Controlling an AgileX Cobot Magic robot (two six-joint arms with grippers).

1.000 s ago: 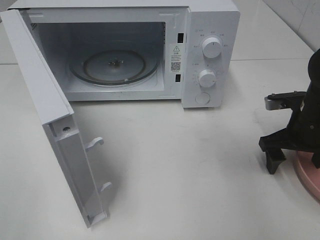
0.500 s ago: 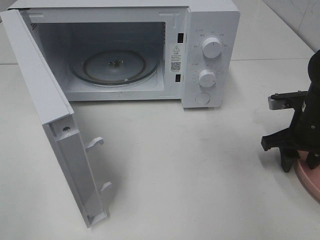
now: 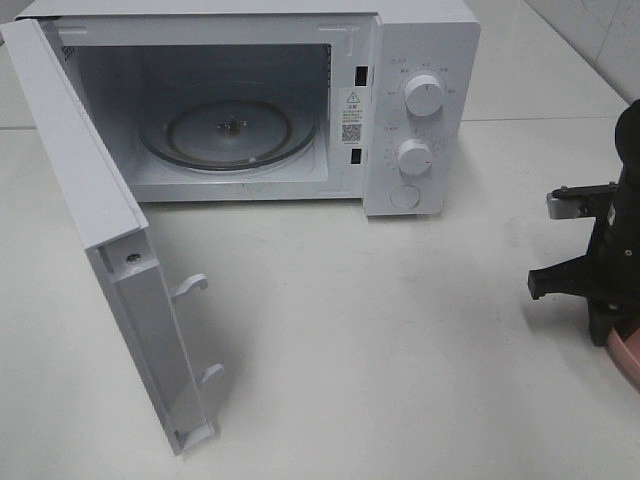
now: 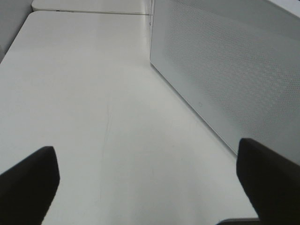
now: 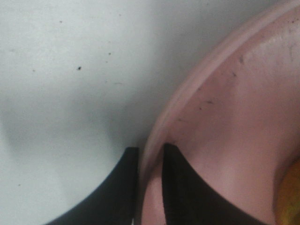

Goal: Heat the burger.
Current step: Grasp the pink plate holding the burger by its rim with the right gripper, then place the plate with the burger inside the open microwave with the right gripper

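The white microwave (image 3: 455,60) stands at the back of the tabletop (image 3: 380,330) with its door (image 3: 90,200) swung wide to the left. The cavity is lit, and the glass turntable (image 3: 230,130) lies bare inside. Two round knobs, upper (image 3: 424,97) and lower (image 3: 413,156), sit on the control panel to the right of the opening.

At the right edge of the high view, the right tool (image 3: 603,322) is down at the tabletop at the left rim of the pink plate (image 3: 630,358), toward its far side. Its wrist view shows the two black fingers (image 5: 183,187) drawn close together, one inside and one outside the raised rim of the plate (image 5: 225,117), pinching that rim. The burger (image 5: 291,197) lies on the plate. Only a golden-orange sliver of it shows at the edge of the right wrist view, and the high view does not show it at all.

The left tool (image 4: 146,159) is spread wide and holds nothing. It hangs over bare tabletop beside a white perforated panel (image 4: 234,70).
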